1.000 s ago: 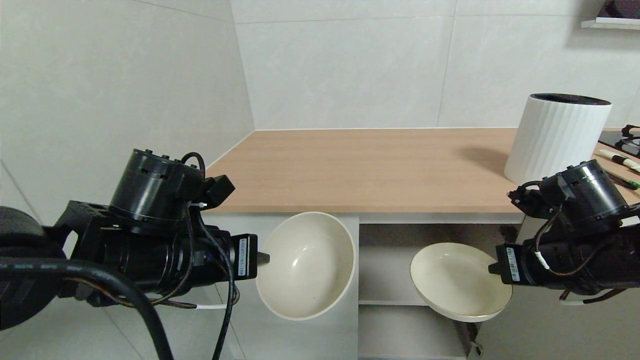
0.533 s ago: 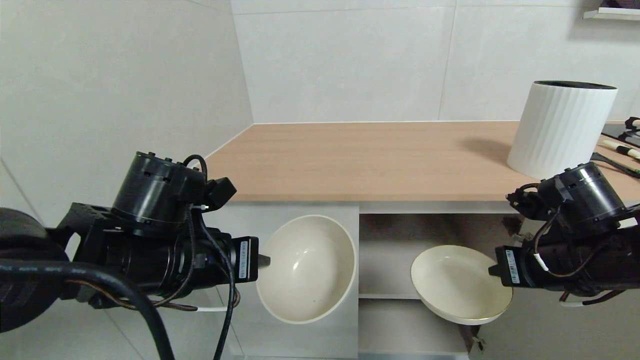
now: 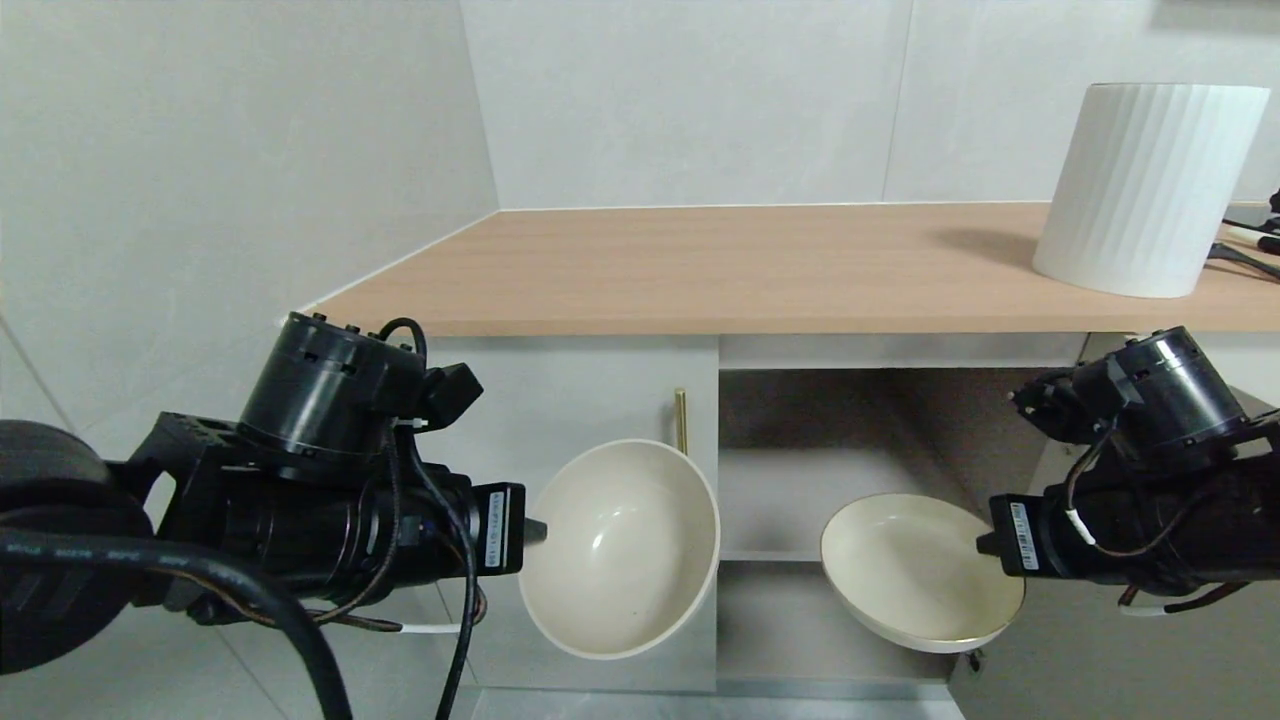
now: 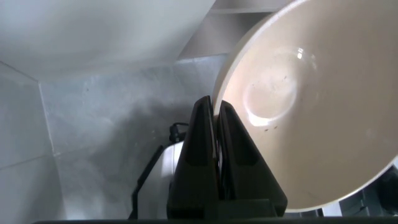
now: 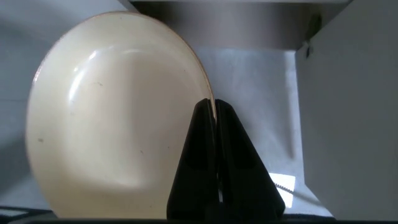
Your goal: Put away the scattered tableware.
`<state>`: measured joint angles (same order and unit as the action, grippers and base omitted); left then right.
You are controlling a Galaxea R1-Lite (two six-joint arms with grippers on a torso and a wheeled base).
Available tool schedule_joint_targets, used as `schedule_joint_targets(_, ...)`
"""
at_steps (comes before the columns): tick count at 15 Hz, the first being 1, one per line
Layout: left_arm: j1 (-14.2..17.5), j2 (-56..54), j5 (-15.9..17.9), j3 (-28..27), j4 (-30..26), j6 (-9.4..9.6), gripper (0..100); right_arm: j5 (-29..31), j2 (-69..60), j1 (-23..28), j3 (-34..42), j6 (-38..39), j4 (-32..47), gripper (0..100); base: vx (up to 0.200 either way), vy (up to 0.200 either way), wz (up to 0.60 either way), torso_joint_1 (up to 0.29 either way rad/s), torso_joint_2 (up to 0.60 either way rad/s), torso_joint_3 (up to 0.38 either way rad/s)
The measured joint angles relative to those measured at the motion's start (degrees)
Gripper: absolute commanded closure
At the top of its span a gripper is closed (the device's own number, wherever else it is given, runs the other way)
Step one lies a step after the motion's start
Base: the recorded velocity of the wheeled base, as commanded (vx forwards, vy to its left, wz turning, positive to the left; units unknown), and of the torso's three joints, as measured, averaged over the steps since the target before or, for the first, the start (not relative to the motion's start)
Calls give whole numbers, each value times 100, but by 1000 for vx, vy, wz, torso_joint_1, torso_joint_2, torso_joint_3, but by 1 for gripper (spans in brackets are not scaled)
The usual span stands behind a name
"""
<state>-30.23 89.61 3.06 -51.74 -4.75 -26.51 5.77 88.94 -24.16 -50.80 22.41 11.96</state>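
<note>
Cream ceramic deep bowl [image 3: 620, 550] lower centre, rim pinched by left gripper [image 3: 533, 528] | cream shallow plate [image 3: 915, 565] lower right, rim pinched by right gripper [image 3: 985, 541] | advice: enter open cabinet shelf [image 3: 770, 552] level, slowly.

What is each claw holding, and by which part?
The left claw pinches the deep bowl by its rim; the right claw pinches the shallow dish by its rim.
</note>
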Motion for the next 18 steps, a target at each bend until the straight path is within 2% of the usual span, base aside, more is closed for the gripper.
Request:
schedule_joint_targets(4,0,13,-5,-7,0,-2,100,4,67,0,0,-2,-15,100,0,0,0,-18,69,54)
schedule_joint_targets(8,0,21,-5,-5,0,-2,100,200,356,-37,2,1,-496,100,0,0,0,0,0,0)
schedule_joint_targets(10,0,21,-2,-2,0,0,100,441,681,-11,85,11,-1044,100,0,0,0,0,0,0)
schedule_joint_targets(14,0,21,-2,2,0,-2,100,428,1574,68,265,63,-2403,100,0,0,0,0,0,0)
schedule_joint_targets(18,-2,101,2,2,2,-4,100,283,2895,416,-317,463,-3193,100,0,0,0,0,0,0)
